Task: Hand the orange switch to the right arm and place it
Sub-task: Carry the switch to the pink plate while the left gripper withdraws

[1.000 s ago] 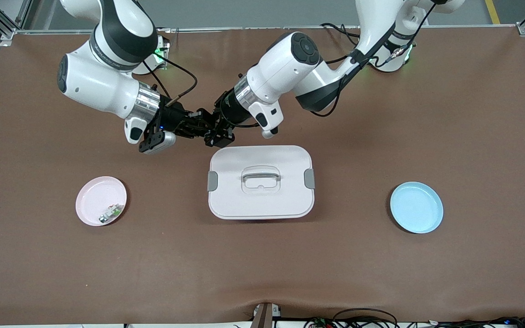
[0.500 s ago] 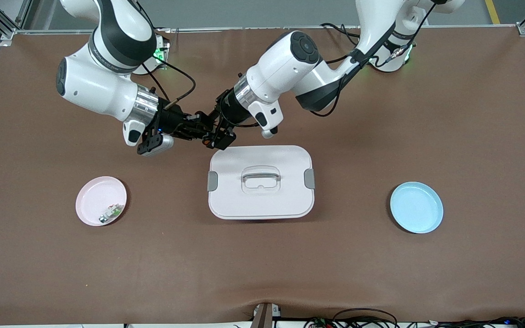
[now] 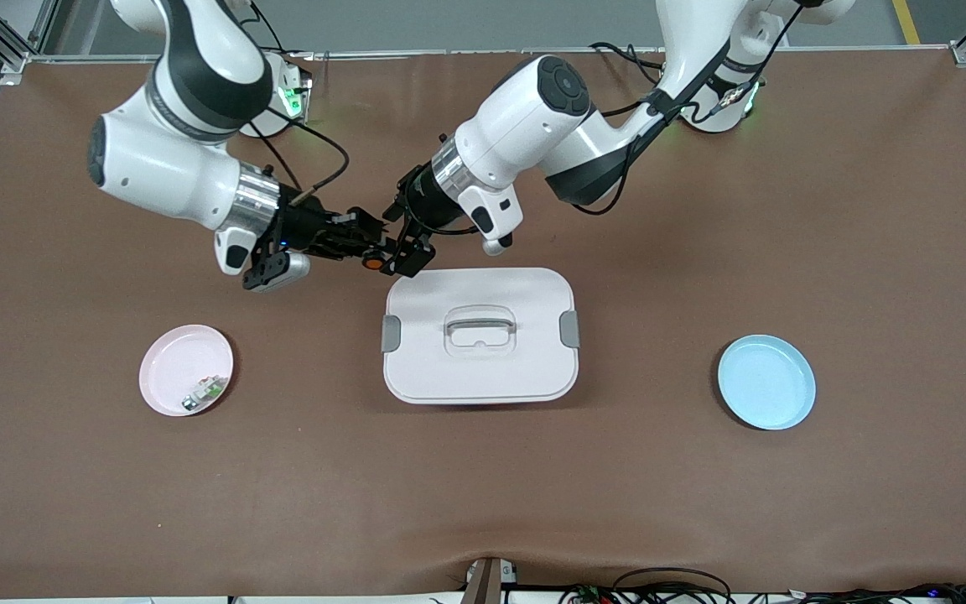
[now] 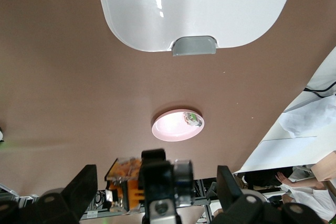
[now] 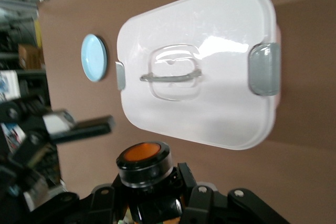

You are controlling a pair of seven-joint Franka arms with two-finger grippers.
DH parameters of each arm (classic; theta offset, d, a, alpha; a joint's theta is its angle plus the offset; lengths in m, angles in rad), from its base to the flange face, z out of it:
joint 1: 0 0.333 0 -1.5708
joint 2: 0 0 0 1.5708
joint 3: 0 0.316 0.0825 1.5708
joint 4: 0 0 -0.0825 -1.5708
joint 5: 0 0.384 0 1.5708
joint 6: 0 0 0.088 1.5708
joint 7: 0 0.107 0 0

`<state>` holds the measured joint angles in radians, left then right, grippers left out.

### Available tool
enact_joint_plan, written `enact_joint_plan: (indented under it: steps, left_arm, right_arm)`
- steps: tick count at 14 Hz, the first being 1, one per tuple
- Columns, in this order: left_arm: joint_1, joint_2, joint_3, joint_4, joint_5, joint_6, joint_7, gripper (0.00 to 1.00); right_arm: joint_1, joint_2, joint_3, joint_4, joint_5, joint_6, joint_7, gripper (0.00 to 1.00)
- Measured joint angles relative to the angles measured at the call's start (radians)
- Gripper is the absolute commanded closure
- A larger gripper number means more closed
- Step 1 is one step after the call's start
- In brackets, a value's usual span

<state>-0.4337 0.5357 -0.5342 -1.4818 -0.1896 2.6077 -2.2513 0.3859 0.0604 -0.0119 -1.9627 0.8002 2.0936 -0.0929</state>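
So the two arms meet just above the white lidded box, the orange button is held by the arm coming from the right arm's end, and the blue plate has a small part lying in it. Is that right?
Nearly. The blue plate holds nothing; the small part lies in the pink plate, as the front view shows. The rest stands: the right gripper holds the orange switch, meeting the open left gripper by the white lidded box.

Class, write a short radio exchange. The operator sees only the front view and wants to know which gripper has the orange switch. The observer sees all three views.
Operator: The grippers overlap above the table by the white box. Which one grips the orange switch?
Observer: The right gripper is shut on the orange switch; the right wrist view shows it clamped there.
Operator: And the left gripper?
Observer: The left gripper is open; in the left wrist view its fingers stand wide apart, clear of the switch.
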Motion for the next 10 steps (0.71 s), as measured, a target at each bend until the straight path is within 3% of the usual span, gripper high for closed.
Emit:
enact_joint_plan:
  steps: [4, 7, 10]
  left_arm:
    - [0.036, -0.027, 0.006, 0.006, 0.004, -0.003, 0.0, 0.0]
    - [0.092, -0.071, 0.007, 0.008, 0.005, -0.049, 0.0, 0.0]
    - [0.169, -0.126, 0.01, 0.009, 0.006, -0.166, 0.0, 0.0]
  right_arm:
    - [-0.127, 0.038, -0.007, 0.123, -0.192, -0.214, -0.267, 1.0]
    - [-0.195, 0.07, -0.01, 0.162, -0.434, -0.23, -0.586, 1.0]
    - [-0.257, 0.117, -0.011, 0.192, -0.572, -0.226, -0.836, 1.0]
